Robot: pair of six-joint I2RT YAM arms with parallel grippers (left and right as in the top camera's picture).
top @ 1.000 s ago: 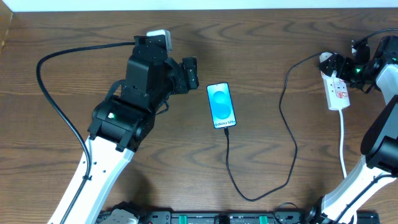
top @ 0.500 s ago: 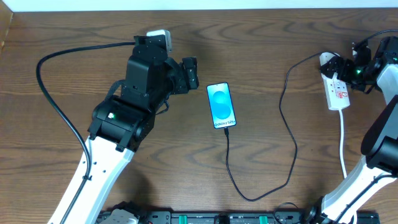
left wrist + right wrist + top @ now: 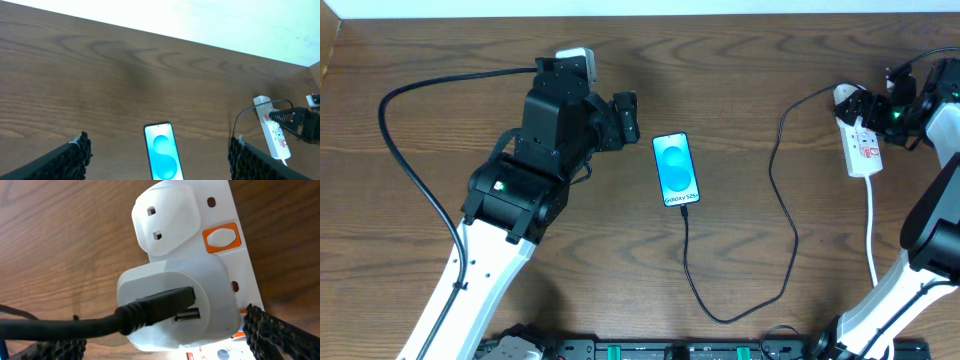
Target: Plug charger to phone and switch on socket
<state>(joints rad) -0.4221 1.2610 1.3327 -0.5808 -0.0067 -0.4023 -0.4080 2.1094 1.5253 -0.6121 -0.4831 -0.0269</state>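
Note:
The phone point(image 3: 677, 168) lies flat mid-table, its blue-cyan screen up, and also shows in the left wrist view point(image 3: 162, 157). The charger cable point(image 3: 788, 230) runs from the phone's near short edge, loops toward the front, then rises to a white adapter point(image 3: 175, 300) in the socket point(image 3: 861, 145). My left gripper point(image 3: 625, 118) is open and empty, hovering left of the phone. My right gripper point(image 3: 882, 110) is open, with one finger point(image 3: 275, 335) on each side of the adapter. The socket's orange switch point(image 3: 221, 236) sits beside a second white plug cover point(image 3: 167, 222).
The socket's white cord point(image 3: 871, 225) runs toward the front right edge. A thick black arm cable point(image 3: 410, 160) loops at the left. The table's far edge meets a white wall point(image 3: 200, 20). Dark equipment point(image 3: 670, 350) lines the front edge.

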